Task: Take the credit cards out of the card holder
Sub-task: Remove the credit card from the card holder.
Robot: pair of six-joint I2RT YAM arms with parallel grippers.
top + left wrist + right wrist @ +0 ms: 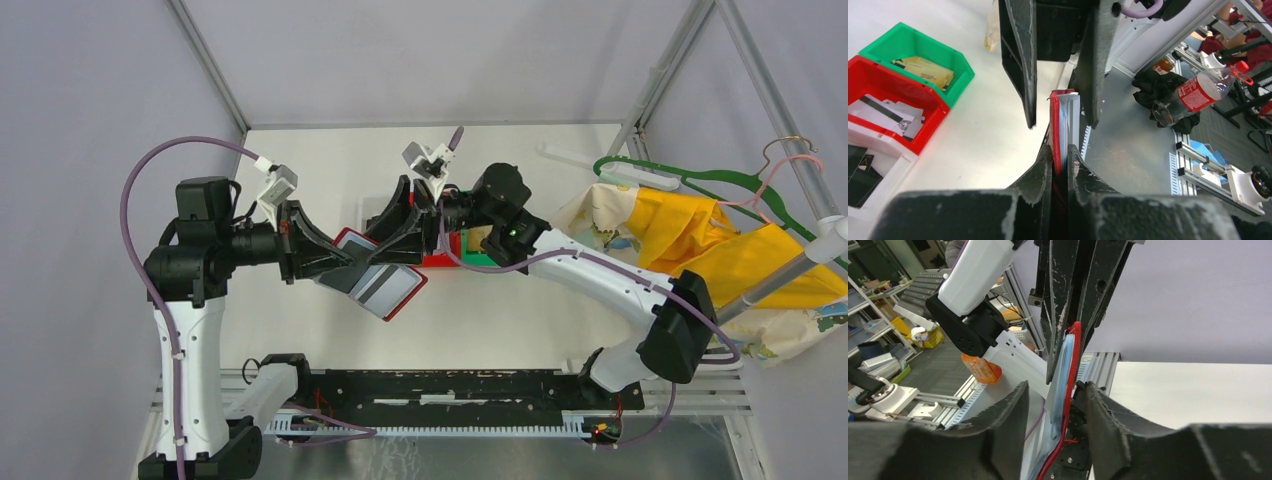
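The card holder [385,287], a red folding wallet with pale blue-grey leaves, hangs open above the table's middle. My left gripper [335,262] is shut on its near edge. The left wrist view shows it edge-on [1062,120], pinched between the left gripper [1060,155] tips. My right gripper [405,225] is open and straddles the holder's far edge. In the right wrist view the holder [1069,370] stands inside the right gripper [1055,392], pinched at the top by the left gripper. Gold-tan credit cards [925,71] lie in a green bin. Whether the leaves hold a card I cannot tell.
A green bin [962,67], a red bin [928,135] with white striped cards, and a white tray [885,161] with black cards stand in a row behind the holder. A yellow cloth [690,232] and a green hanger [690,180] lie at the right.
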